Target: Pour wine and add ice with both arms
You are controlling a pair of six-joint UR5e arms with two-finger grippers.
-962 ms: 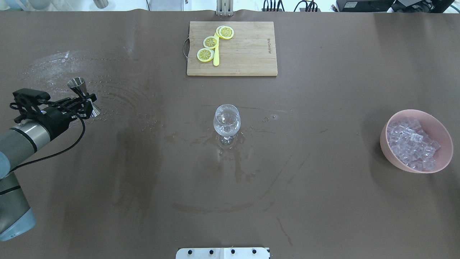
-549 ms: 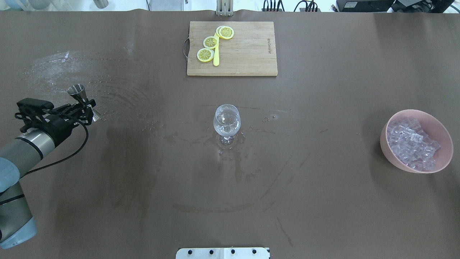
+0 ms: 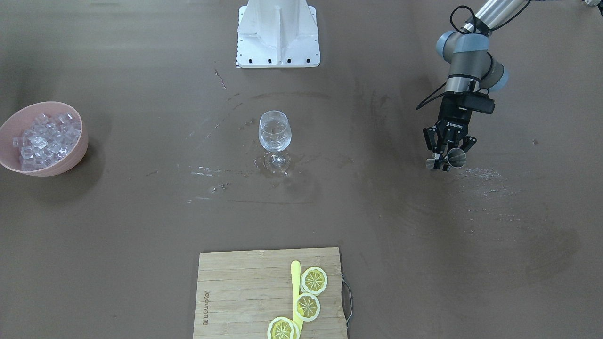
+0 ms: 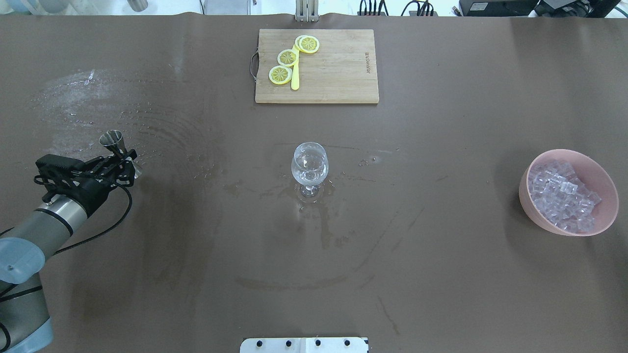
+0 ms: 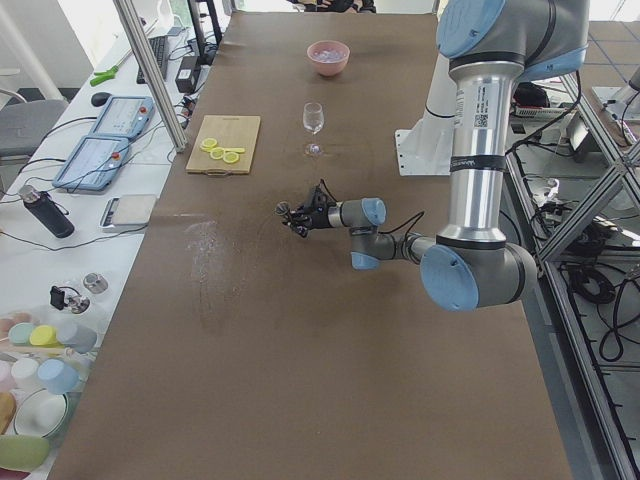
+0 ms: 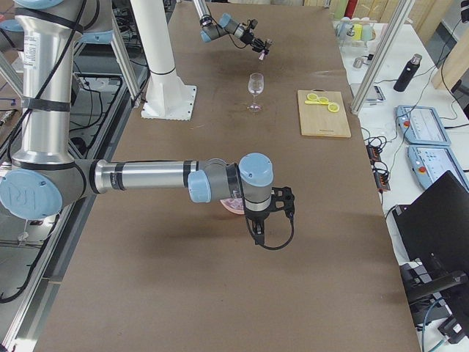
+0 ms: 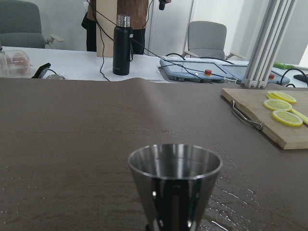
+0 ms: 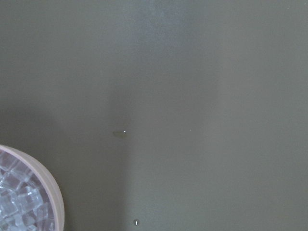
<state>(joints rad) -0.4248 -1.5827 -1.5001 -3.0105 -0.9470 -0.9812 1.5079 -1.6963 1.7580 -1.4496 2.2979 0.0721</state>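
Observation:
My left gripper (image 4: 122,162) is shut on a steel jigger (image 4: 114,139) at the table's left side, far left of the wine glass (image 4: 309,164). In the front-facing view the left gripper (image 3: 447,159) holds the jigger (image 3: 454,157) low over the wet table. The jigger's cup (image 7: 175,185) shows at the bottom centre of the left wrist view. The ice (image 4: 562,193) lies heaped in a pink bowl (image 4: 535,215) at the right. My right gripper (image 6: 265,214) shows only in the exterior right view, beside the bowl; I cannot tell if it is open. The right wrist view shows the ice (image 8: 14,204).
A wooden cutting board (image 4: 338,68) with lemon slices (image 4: 280,74) and a yellow knife lies at the far middle. Wet streaks (image 4: 73,93) cover the table's left side and the area around the glass. The white pedestal (image 3: 278,33) stands at the robot's edge.
My left gripper has carried the jigger toward the robot's edge and slightly right. The glass, bowl and board have not moved.

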